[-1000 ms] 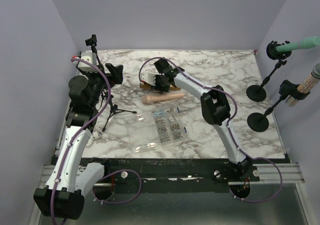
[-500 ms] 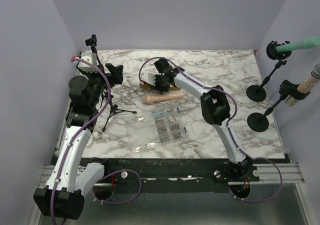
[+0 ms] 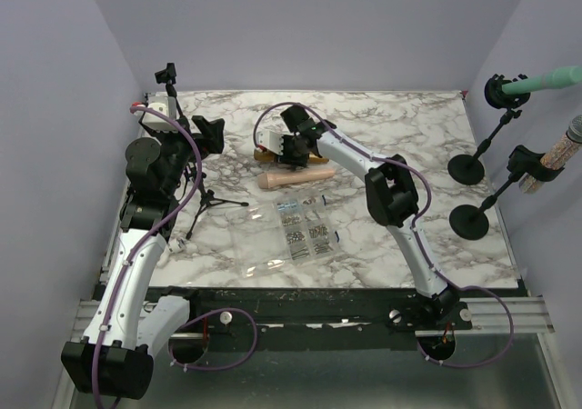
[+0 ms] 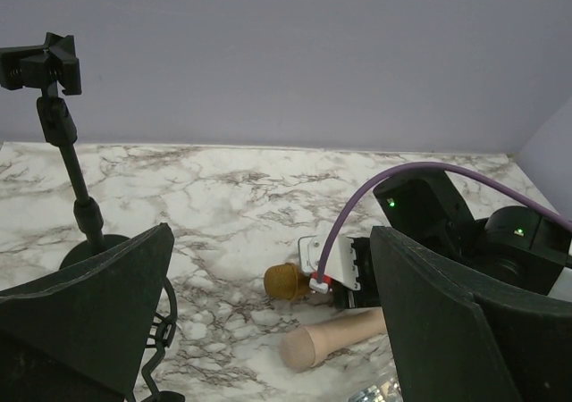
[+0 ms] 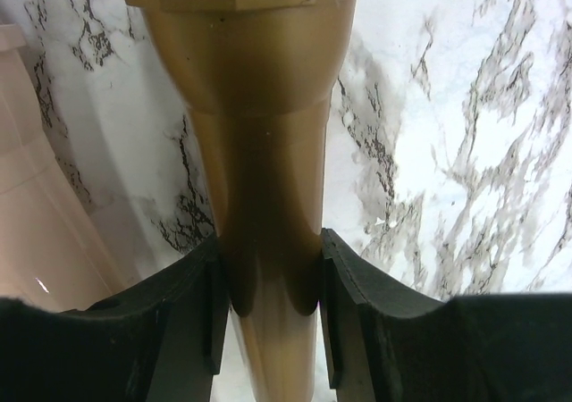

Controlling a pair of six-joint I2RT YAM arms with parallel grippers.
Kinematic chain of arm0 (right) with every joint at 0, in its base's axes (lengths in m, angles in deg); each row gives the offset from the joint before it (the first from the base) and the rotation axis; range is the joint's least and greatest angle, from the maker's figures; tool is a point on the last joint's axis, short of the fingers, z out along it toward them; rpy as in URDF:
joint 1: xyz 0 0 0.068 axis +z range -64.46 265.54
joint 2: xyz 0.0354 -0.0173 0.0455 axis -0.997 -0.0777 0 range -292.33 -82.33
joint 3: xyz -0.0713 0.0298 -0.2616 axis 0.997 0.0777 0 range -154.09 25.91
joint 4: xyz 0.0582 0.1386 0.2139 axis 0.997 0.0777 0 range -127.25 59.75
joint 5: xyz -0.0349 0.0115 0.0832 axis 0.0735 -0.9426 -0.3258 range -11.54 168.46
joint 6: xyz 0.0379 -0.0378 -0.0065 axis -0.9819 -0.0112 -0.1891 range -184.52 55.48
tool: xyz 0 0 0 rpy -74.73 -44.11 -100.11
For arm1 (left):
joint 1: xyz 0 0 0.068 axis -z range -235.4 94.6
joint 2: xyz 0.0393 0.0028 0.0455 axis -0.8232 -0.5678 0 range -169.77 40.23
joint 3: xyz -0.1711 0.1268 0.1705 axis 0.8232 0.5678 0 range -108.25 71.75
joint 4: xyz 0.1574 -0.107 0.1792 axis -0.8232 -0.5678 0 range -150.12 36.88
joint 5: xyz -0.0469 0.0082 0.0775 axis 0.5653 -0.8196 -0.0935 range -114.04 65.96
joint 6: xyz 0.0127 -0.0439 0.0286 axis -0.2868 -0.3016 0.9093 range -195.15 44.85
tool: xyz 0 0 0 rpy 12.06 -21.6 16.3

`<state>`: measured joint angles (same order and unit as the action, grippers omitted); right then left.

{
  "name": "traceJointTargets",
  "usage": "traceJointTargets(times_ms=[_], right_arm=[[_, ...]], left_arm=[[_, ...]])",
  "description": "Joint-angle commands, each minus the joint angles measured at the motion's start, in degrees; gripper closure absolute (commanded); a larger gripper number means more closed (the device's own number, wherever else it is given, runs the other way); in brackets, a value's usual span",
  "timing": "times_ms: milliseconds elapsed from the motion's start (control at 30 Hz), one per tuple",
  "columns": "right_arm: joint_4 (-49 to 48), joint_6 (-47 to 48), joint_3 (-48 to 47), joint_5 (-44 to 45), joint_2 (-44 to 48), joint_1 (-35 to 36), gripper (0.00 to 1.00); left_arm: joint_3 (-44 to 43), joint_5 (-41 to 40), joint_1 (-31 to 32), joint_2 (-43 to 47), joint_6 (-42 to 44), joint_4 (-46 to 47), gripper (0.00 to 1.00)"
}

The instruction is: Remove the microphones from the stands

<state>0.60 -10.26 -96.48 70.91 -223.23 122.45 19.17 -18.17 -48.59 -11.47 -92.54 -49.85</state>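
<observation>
Pinching the gold microphone (image 5: 268, 134) between its fingers, the right gripper (image 5: 268, 281) grips mid-handle.

Microphone (image 3: 266, 155): gold, rounded head, handle tapering toward the tail. Off the stand, laid level and low over the marble tabletop (image 3: 409, 127), far of the middle, head pointing left. Handle clamped between the jaws of the right gripper (image 5: 268, 272); contact with the tabletop not clear.

Stand (image 3: 211, 202): black, slim tripod, upright at the left side of the tabletop, legs splayed. Left of the microphone and nearer, well apart from it.
</observation>
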Motion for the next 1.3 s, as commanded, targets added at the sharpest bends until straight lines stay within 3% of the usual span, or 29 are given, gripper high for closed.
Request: traceJointTargets(times_ms=[0,133,533,1100,1167,1267], right_arm=[[2.95,-0.87,-1.01,-2.1,-3.18,-0.17,0.5],[3.2,-1.25,-1.27,-2.41,-3.24,-0.19,0.43],[2.57,-3.39,-3.02,-1.69,-2.06,-0.17,0.42],[2.31,-10.14,-1.69,-3.15,11.49,-0.17,0.34],[0.75,-12.11,1.71,-2.56,15.04,-0.17,0.01],[-3.39,-16.22,9.83,-1.97,21.91,-0.17,0.0]], left_arm=[[0.45,0.82,-0.45,0.46,-0.37,0.34,0.07],[0.46,0.81,-0.46,0.51,-0.37,0.34,0.07],[0.46,0.81,-0.52,0.71,-0.37,0.39,0.07],[0.63,1.73,-1.09,0.28,-0.78,0.78,0.07],[0.72,2.14,-1.31,0.18,-1.04,1.03,0.06],[0.68,3.44,-1.99,-0.11,-1.95,1.19,0.06]])
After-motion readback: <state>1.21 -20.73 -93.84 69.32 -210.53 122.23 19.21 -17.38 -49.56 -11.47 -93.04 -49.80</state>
